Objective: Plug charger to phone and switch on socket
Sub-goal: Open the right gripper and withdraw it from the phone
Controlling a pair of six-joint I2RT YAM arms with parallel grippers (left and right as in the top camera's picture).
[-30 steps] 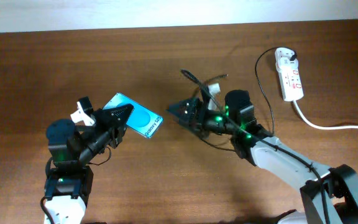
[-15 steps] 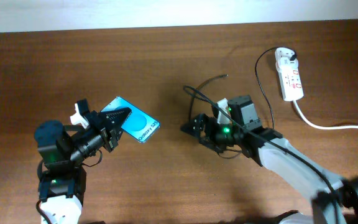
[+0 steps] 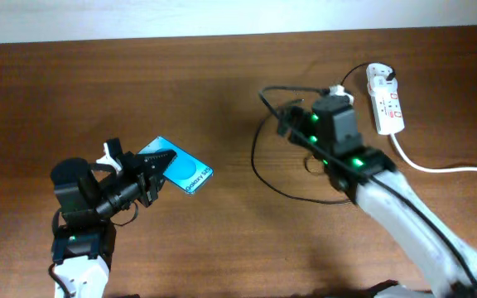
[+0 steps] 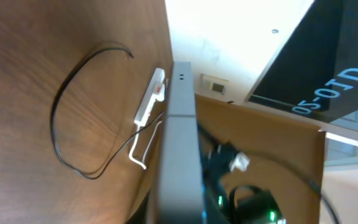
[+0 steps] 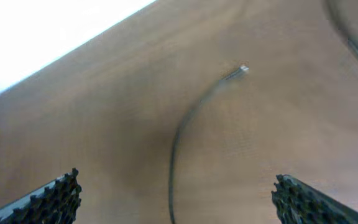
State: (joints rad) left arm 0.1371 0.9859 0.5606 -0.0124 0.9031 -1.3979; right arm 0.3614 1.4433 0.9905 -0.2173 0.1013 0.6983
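My left gripper (image 3: 157,162) is shut on the phone (image 3: 185,170), blue screen up, and holds it tilted above the table at the left. In the left wrist view the phone (image 4: 179,143) shows edge-on. The black charger cable (image 3: 253,161) lies in a loose loop on the table between the arms. Its connector tip (image 5: 242,70) rests free on the wood. My right gripper (image 5: 178,178) is open and empty above the cable (image 5: 178,134); in the overhead view the gripper (image 3: 291,120) is near the loop's far side. The white socket (image 3: 387,101) lies at the back right.
The socket's thick white cord (image 3: 437,168) runs off to the right edge. The socket (image 4: 150,98) and the cable loop (image 4: 56,127) also show in the left wrist view. A pale wall borders the table's far edge.
My right gripper has moved away from the phone, back and to the right toward the socket. The cable now lies in plainer view. My left gripper has drawn the phone slightly down.
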